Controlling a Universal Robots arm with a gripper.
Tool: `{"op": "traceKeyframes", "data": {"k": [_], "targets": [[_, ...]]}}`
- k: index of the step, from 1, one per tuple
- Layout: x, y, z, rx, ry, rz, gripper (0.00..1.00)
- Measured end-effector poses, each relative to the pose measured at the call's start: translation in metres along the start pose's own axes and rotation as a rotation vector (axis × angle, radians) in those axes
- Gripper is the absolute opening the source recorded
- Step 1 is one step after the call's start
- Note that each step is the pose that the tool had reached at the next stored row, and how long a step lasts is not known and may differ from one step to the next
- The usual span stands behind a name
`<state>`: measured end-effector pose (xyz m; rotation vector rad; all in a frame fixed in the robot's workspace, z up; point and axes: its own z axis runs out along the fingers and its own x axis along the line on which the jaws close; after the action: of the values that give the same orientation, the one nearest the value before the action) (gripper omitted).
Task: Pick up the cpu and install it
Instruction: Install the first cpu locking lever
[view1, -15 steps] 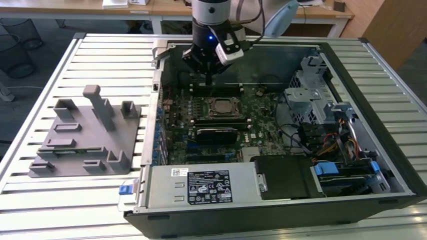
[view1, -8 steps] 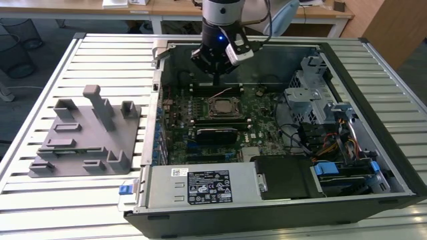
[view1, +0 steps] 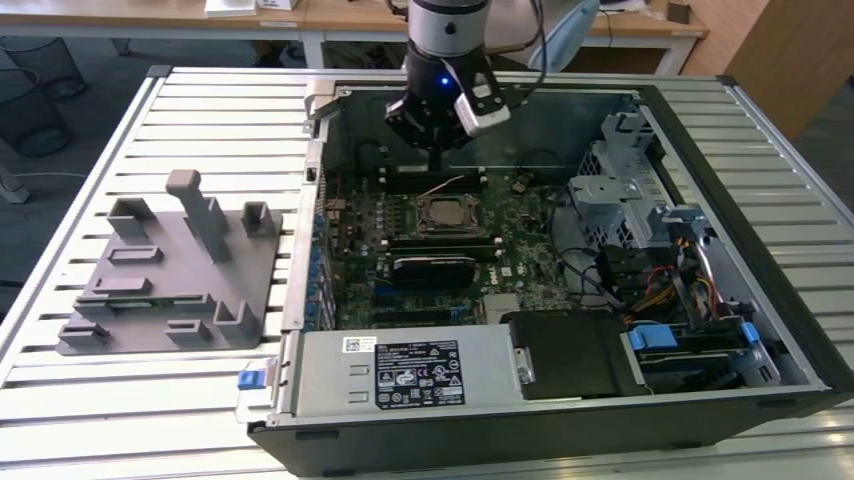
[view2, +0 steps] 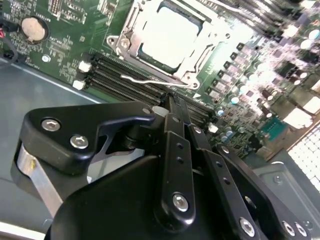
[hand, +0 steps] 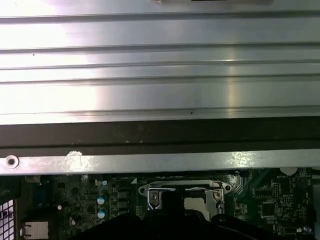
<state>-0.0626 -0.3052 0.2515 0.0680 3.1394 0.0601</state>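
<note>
The cpu (view2: 167, 35) lies flat in the motherboard socket, its silvery-white top ringed by the metal socket frame (view2: 197, 70). It shows as a pale square in the exterior view (view1: 447, 213) and as a bright patch in the first wrist view (hand: 194, 204). A thin wire lever (view2: 150, 80) runs along the frame's edge. My gripper (view1: 434, 160) hangs inside the open computer case, a little above the board and just behind the socket. Its black fingers (view2: 175, 150) meet at the tip, shut, with nothing between them.
The open case (view1: 747, 250) rests on a slatted metal table (view1: 200, 120). A grey plastic fixture (view1: 174, 270) stands at the exterior view's left. The power supply (view1: 400, 375) fills the case front. A drive cage (view1: 621, 195) and cables (view1: 641, 290) crowd the right.
</note>
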Motion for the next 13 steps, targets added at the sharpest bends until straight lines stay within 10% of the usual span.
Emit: {"op": "traceKeyframes", "data": {"k": [3, 13], "targets": [[-0.0007, -0.0014, 0.002, -0.0156, 0.0004, 0.0, 0.11], [-0.0164, -0.0017, 0.0108, -0.0167, 0.0002, 0.0, 0.11]]}}
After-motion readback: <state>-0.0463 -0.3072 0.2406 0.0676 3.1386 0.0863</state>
